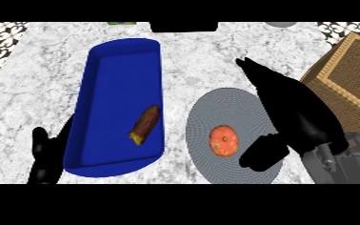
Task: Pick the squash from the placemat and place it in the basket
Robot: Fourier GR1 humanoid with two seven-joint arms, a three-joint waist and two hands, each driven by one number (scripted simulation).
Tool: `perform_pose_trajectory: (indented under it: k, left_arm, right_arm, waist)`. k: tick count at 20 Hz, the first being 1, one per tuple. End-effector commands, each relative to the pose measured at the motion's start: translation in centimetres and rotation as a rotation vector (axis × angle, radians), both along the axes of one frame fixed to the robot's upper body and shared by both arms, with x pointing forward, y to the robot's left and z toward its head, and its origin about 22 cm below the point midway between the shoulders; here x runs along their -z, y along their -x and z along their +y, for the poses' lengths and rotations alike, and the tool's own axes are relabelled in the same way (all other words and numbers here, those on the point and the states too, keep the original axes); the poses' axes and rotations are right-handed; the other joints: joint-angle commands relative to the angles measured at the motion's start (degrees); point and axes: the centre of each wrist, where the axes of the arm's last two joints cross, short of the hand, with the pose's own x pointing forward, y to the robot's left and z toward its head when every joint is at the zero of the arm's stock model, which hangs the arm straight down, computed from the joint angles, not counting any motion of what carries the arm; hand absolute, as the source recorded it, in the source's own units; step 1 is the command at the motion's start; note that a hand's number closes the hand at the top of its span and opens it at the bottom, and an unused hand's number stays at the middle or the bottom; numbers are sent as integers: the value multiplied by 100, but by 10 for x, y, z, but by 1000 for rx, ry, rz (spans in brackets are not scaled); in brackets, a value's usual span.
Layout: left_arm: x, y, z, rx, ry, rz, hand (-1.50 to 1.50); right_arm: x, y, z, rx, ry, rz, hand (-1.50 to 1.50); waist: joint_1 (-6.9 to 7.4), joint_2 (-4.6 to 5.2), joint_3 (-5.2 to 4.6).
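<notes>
A round orange-red squash (224,140) lies on the grey round placemat (211,109) at centre right. My right hand (295,112) hovers over the mat's right side, open, with straight fingers pointing toward the far left. Its thumb (264,153) hangs just right of the squash, and I cannot tell whether it touches. A woven wicker basket (337,71) stands at the right edge, partly hidden behind the hand. My left hand (45,159) rests open at the lower left, beside the blue tray.
A long blue tray (123,66) lies left of the placemat and holds a brown and yellow elongated vegetable (145,124). A dark object (184,26) and a grey round one (281,24) sit at the counter's far edge.
</notes>
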Motion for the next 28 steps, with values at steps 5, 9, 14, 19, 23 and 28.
perform_pose_trajectory:
  k: [5, 9, 14, 19, 23, 28]
  left_arm:
    - [16, 14, -9, 12, 43, 104, 0]
    - [9, -1, -11, 25, 28, 98, 0]
    - [21, 12, -2, 15, 32, 86, 0]
    - [17, 4, -24, 35, 50, 106, 0]
    - [14, 5, -19, 31, 41, 93, 0]
    - [14, 13, -14, 30, 43, 92, 0]
  right_arm:
    - [41, 12, 6, 190, 127, 101, -150]
    - [57, 16, 18, 190, 100, 141, -150]
    - [82, 15, 6, 196, 108, 144, -150]
    - [86, 15, 8, 217, 92, 113, -150]
    - [111, 15, 3, 216, 104, 119, -150]
    - [129, 17, 27, 228, 89, 103, -150]
  waist:
    - [83, 58, -52]
    - [85, 71, -52]
    - [103, 79, -49]
    - [89, 75, -47]
    - [122, 83, -44]
    - [160, 84, -44]
